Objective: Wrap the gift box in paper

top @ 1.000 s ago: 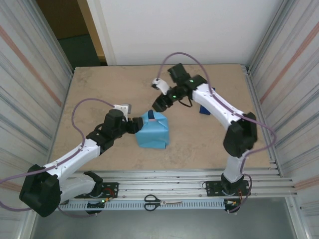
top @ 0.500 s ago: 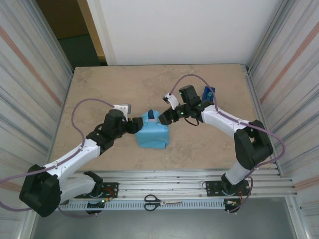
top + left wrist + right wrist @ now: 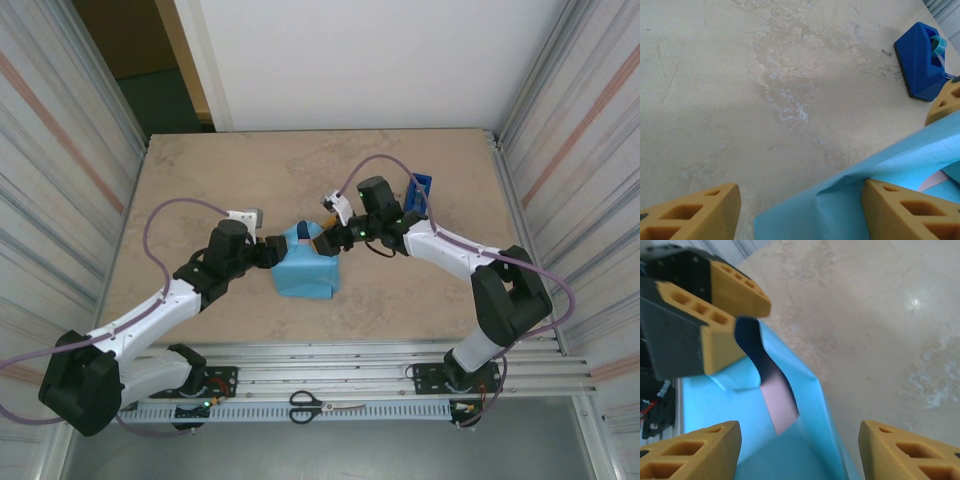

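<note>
right arm shifted a little and came down; right claw (image 3: 325, 240) now sits at the upper right corner of the parcel, where a second ago it was a little higher and already beside it. left arm and parcel unchanged.

- paper (image 3: 305, 275): sky-blue face out, folded round the box, mid counter (image 3: 200, 180), between the two claws.
- gift box (image 3: 781, 412): almost wholly covered. a pinkish strip shows in the gap at the top seam, judged to be the box.
- left claw (image 3: 272, 250): jaws apart, not pinched on anything. in the left wrist view one finger lies on a crease of the paper, the other over bare counter.
- right claw: jaws wide, nothing between them. right wrist view looks down on a loose flap curling up, navy side showing, just by the left claw's fingers.

meaning: wrap mostly formed, top seam not closed. right claw looks placed to take or press that flap.

surroundings:
- tape dispenser (image 3: 420, 188): behind the right arm, well apart from the parcel.
- scissors (image 3: 318, 405): on the rail at the near edge, out of the way.

in the way: left claw's fingers crowd the flap, so there is little room and a risk of the claws bumping. thin paper could crease or tear.
</note>
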